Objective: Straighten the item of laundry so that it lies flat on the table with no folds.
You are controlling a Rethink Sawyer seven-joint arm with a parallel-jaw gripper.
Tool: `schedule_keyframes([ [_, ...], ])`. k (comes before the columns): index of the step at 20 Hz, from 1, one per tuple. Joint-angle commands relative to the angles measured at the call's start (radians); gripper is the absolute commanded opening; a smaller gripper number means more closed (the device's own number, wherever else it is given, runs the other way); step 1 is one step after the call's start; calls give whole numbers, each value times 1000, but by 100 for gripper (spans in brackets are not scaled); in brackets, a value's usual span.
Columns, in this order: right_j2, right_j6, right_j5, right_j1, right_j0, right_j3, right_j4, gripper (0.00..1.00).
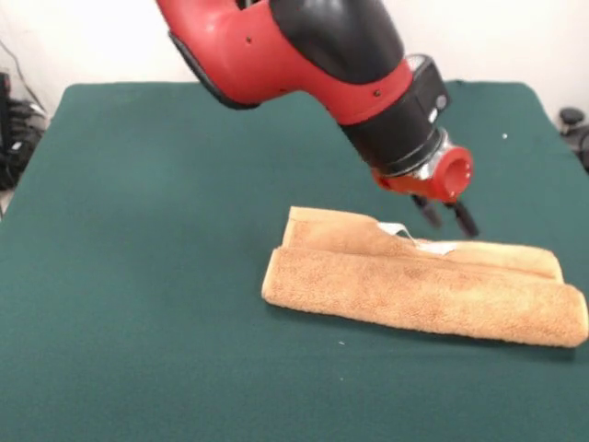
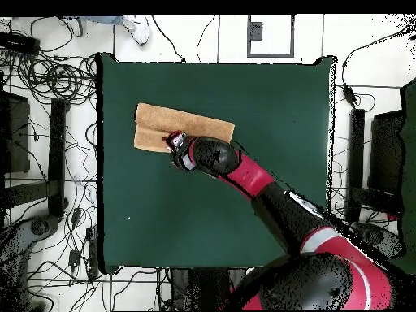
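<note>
The item of laundry [image 1: 414, 287], an orange-tan towel, lies folded over lengthwise into a long thick strip on the right half of the table [image 1: 138, 230]. A small white tag [image 1: 434, 245] shows at the towel's far edge, where a layer is turned back. My gripper [image 1: 448, 218] hangs just above that far edge, close to the tag, with its two dark fingers apart and nothing between them. From overhead, the towel [image 2: 195, 126] lies near the table's [image 2: 268, 106] upper left, and the gripper [image 2: 174, 143] sits at the towel's lower edge.
Cables and dark equipment [image 2: 49, 122] surround the table on the floor. A person's shoe [image 2: 138, 29] shows beyond the table's top edge in the overhead view. Broad green felt stretches left of the towel in the front view.
</note>
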Motion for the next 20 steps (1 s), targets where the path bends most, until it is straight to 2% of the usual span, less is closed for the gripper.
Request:
schedule_keyframes([
  [1, 98, 340, 235, 2, 68, 172, 229, 100],
  [4, 51, 363, 304, -39, 112, 179, 295, 100],
  [7, 42, 347, 284, -69, 125, 216, 329, 100],
  [10, 29, 314, 238, -89, 138, 244, 336, 100],
  [12, -10, 275, 176, -116, 165, 237, 291, 100],
  [15, -215, 110, -49, -156, 271, 80, 20, 100],
  [17, -316, 72, -168, -198, 330, 12, -111, 100],
  [20, -422, 85, -282, -252, 407, -23, -227, 100],
])
